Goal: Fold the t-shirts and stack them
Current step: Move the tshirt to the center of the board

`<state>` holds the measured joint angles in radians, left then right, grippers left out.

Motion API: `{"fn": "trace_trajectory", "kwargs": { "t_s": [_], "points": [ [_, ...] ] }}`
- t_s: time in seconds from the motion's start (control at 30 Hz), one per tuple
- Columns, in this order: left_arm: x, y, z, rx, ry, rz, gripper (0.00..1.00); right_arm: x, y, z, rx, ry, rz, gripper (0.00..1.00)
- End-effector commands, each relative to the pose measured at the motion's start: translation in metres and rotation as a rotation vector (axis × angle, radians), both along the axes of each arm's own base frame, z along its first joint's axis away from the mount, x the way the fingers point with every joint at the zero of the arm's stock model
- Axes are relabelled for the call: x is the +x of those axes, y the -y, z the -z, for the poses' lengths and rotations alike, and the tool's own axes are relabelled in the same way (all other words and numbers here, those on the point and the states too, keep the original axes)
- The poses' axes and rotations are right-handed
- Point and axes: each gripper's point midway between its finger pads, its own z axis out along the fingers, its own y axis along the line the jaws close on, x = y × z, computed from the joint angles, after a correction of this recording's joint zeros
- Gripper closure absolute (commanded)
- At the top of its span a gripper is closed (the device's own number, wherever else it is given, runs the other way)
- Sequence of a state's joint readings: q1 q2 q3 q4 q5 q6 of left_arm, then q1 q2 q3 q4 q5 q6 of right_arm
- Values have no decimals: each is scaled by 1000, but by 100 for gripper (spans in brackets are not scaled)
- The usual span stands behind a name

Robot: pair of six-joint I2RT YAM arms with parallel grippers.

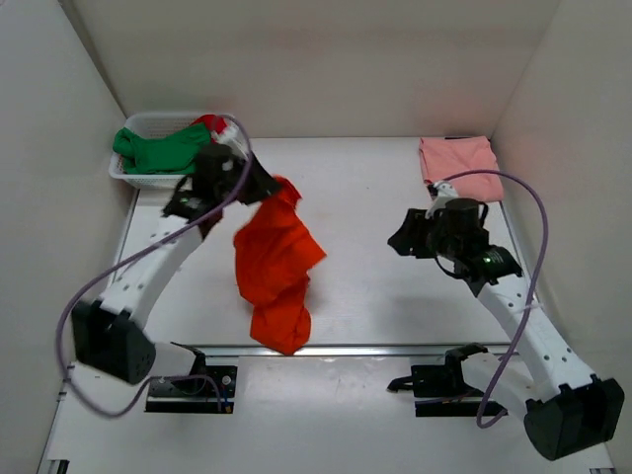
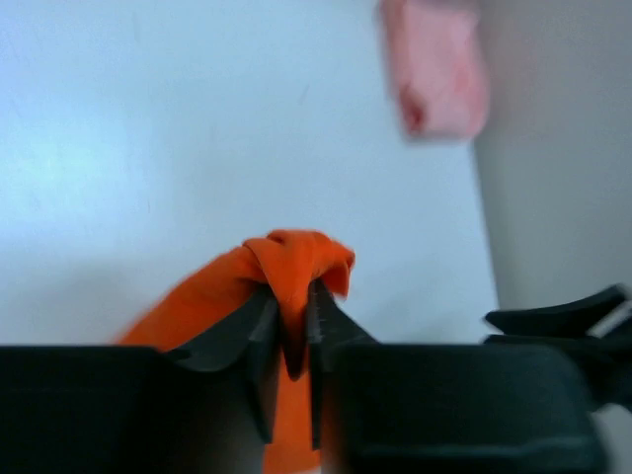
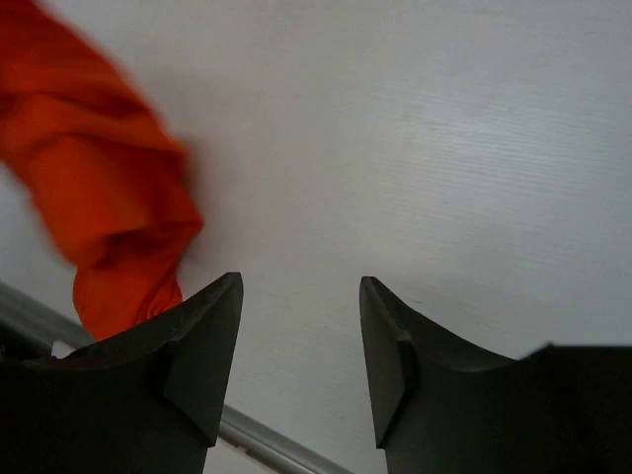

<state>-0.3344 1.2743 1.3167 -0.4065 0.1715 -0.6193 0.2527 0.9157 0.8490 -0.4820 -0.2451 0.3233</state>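
The bright orange t-shirt hangs bunched from my left gripper, its lower end reaching the table's front. In the left wrist view the gripper pinches a fold of the orange t-shirt between narrow jaws. My right gripper hovers to the right of the shirt, open and empty. In its wrist view the right gripper is over bare table, with the orange t-shirt at the left. A folded pink t-shirt lies at the back right. A green t-shirt and a red t-shirt sit in the basket.
A white plastic basket stands in the back left corner. White walls enclose the table on the left, back and right. A metal rail runs along the table's near edge. The pink t-shirt shows blurred beside the right wall.
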Motion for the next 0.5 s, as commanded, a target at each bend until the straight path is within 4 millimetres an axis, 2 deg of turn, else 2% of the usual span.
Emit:
{"fn": "trace_trajectory", "kwargs": {
  "t_s": [0.0,0.03,0.07,0.1,0.13,0.17,0.2,0.23,0.27,0.3,0.33,0.4,0.43,0.47],
  "points": [
    [-22,36,125,-11,-329,147,71,-1,-41,6,15,-23,-107,51],
    [-18,34,135,-29,-343,134,61,-7,-55,7,28,-38,-145,43],
    [-22,31,150,-29,-363,121,50,-2,-64,11,25,-32,-154,29],
    [-20,22,151,-21,-351,88,45,-6,-84,14,28,-35,-194,38],
    [-17,16,152,1,-339,57,45,-12,-102,14,40,-26,-241,45],
    [-17,6,146,7,-322,27,45,-13,-113,20,30,-46,-249,52],
    [-14,-5,135,14,-291,-10,44,-19,-136,26,23,-46,-302,62],
    [-12,-14,131,26,-275,-46,42,-23,-157,23,26,-30,-339,64],
    [-13,-32,122,40,-259,-98,41,-30,-179,28,26,-53,-390,64],
    [-16,-46,110,44,-238,-132,40,-30,-193,44,5,-84,-411,64],
    [-14,-60,110,61,-238,-182,40,-36,-214,36,16,-57,-457,64],
    [-24,-94,104,102,-232,-275,39,-30,-251,44,-18,-51,-489,67],
    [-26,-106,103,129,-228,-317,38,-38,-264,48,-44,-43,-528,68],
    [-32,-119,104,166,-238,-347,38,-39,-282,68,-90,-69,-555,69]
  ]
}}
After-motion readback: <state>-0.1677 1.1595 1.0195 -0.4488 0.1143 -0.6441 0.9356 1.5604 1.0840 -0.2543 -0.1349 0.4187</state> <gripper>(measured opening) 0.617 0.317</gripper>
